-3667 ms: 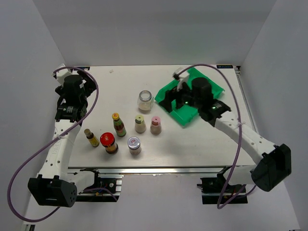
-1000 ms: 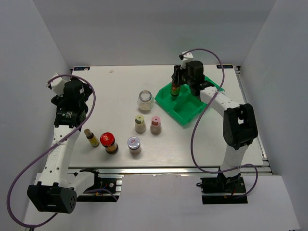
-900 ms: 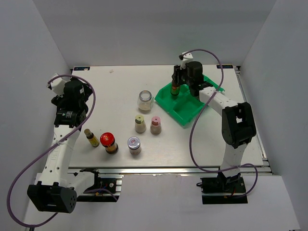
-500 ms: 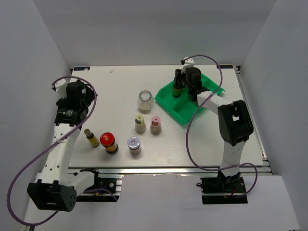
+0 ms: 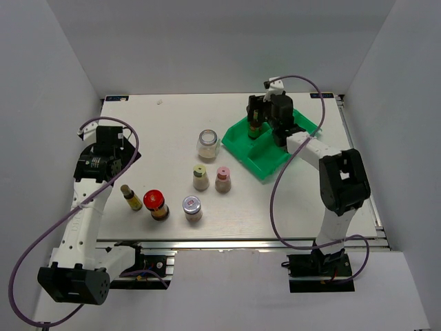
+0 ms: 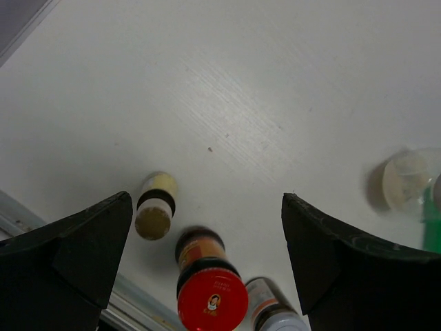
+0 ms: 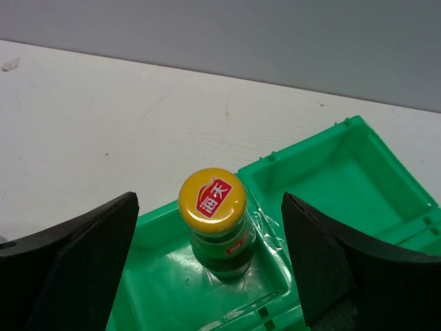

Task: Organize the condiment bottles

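A dark yellow-capped bottle (image 7: 213, 227) stands upright in a far-left compartment of the green tray (image 7: 331, 181); it also shows in the top view (image 5: 254, 127). My right gripper (image 7: 210, 207) is open, its fingers on either side of the bottle and apart from it; in the top view the gripper (image 5: 259, 113) hangs over the tray's far-left part. My left gripper (image 6: 205, 221) is open and empty, above the small yellow-capped bottle (image 6: 155, 215), the red-lidded jar (image 6: 211, 293) and the silver-lidded jar (image 6: 274, 316). The clear glass jar (image 5: 207, 143) and the yellow-green-capped shaker (image 5: 200, 177) and pink-capped shaker (image 5: 222, 178) stand mid-table.
The green tray (image 5: 270, 160) sits at the back right, its other compartments holding nothing. The table's near edge rail (image 6: 14, 219) runs just below the small bottle. The right arm's purple cable (image 5: 275, 193) loops over the table's right part.
My right gripper has let go of the yellow-capped bottle, which now stands in the tray, and has drawn back slightly. My left gripper has moved toward the near-left bottles.
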Motion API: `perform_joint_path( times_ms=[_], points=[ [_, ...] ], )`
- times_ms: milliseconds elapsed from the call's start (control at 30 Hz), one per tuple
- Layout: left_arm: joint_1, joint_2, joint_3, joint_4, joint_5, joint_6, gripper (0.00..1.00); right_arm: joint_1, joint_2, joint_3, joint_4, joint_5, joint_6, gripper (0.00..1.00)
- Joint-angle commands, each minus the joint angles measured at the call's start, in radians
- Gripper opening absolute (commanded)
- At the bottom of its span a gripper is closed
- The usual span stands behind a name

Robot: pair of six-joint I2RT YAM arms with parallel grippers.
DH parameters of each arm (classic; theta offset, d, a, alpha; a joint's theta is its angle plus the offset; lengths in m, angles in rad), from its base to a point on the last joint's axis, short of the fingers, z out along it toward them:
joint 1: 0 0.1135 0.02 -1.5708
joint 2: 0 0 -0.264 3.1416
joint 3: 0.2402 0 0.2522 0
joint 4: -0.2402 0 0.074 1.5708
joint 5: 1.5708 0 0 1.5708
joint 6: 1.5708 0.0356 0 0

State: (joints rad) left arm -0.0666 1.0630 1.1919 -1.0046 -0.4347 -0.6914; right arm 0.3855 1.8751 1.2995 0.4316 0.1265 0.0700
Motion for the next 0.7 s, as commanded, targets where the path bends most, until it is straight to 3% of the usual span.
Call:
perform_joint_path(
  times_ms=[0, 333, 667],
  points=[
    [-0.001, -0.012, -0.002, -0.114, 0.008, 0.020, 0.98, -0.007, -0.096, 0.018, 0.013, -0.005, -0.003, 0.90],
    [-0.001, -0.031, -0.090, -0.197, -0.007, 0.006, 0.96, -0.007, -0.266, -0.023, -0.094, 0.099, 0.057, 0.89],
    [-0.001, 0.017, -0.233, -0.037, 0.062, 0.007, 0.89, -0.007, -0.467, -0.163, -0.082, 0.234, 0.083, 0.89]
  ],
)
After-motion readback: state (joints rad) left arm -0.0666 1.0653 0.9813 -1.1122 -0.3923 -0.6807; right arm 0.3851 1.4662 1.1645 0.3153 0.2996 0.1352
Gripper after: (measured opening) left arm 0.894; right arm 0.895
